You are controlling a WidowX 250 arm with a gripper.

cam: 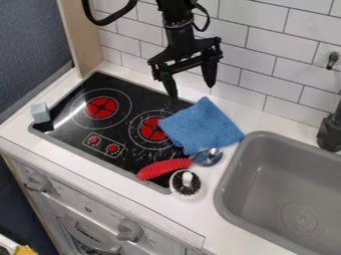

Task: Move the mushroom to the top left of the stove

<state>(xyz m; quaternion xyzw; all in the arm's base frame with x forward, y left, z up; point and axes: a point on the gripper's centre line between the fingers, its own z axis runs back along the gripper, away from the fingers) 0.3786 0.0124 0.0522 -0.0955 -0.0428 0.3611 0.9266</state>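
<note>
White-rimmed mushroom (186,183), dark underside and pale stem upward, the black fingers (210,73) well apart.

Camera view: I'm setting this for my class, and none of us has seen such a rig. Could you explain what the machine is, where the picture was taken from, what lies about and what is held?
The machine is a black robot arm, coming in from the top edge. It ends in a gripper, a two-fingered hand, which is open and holds nothing.

The one picture comes from a fixed camera looking down at a slant on a toy kitchen.

A blue cloth lies partly over the right side of the black stove. Nearer the camera is a utensil with a red handle. Beside it, at the stove's near right corner, is what looks like an upturned mushroom. A pale block sits at the left corner; a grey sink is on the right.
</note>
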